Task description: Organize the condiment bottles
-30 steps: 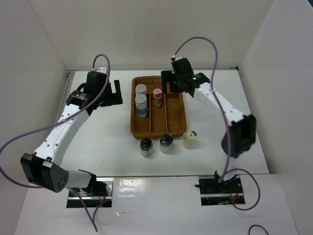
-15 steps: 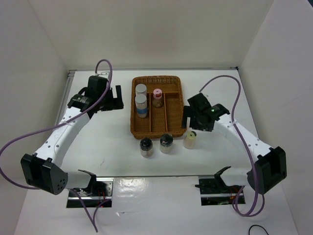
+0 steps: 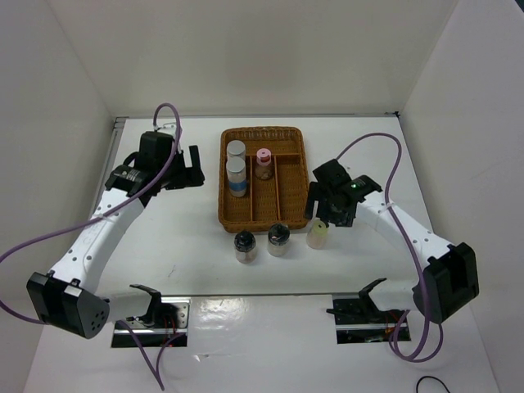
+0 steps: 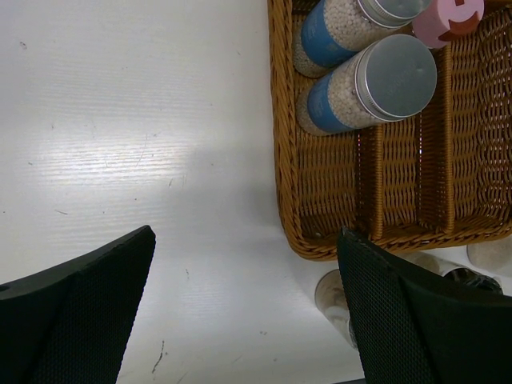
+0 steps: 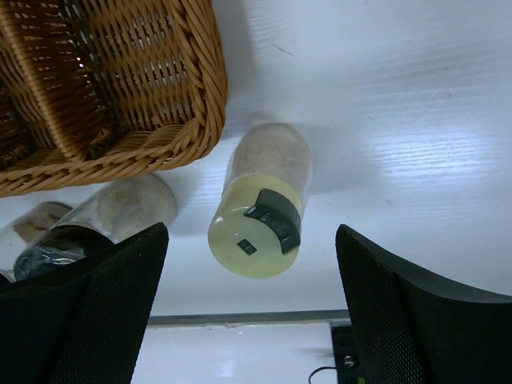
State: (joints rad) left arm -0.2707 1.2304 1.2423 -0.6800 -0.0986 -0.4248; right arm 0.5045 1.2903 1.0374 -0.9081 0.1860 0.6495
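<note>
Two white bottles with silver tops and blue bands (image 3: 237, 176) (image 4: 376, 84) stand in the left compartment of the wicker tray (image 3: 295, 214). The pink-capped bottle (image 3: 264, 162) (image 4: 448, 16) stands in the middle compartment. Two clear black-capped bottles (image 3: 245, 246) (image 3: 278, 240) and the cream yellow-capped bottle (image 3: 318, 233) (image 5: 254, 232) stand on the table before the tray. My right gripper (image 3: 326, 214) (image 5: 250, 240) is open, just above the yellow-capped bottle, a finger on each side, not touching. My left gripper (image 3: 196, 165) (image 4: 246, 236) is open and empty over the table, left of the tray.
The tray's rim (image 5: 200, 96) lies close beside the yellow-capped bottle. A black-capped bottle (image 5: 120, 212) stands just left of it. The white enclosure walls (image 3: 74, 74) close in the table on three sides. Purple cables arc over both arms.
My right arm has swung from the tray's far right corner down to the near side, above the yellow-capped bottle. My left gripper has drifted slightly toward the near side. The bottles have not moved.
</note>
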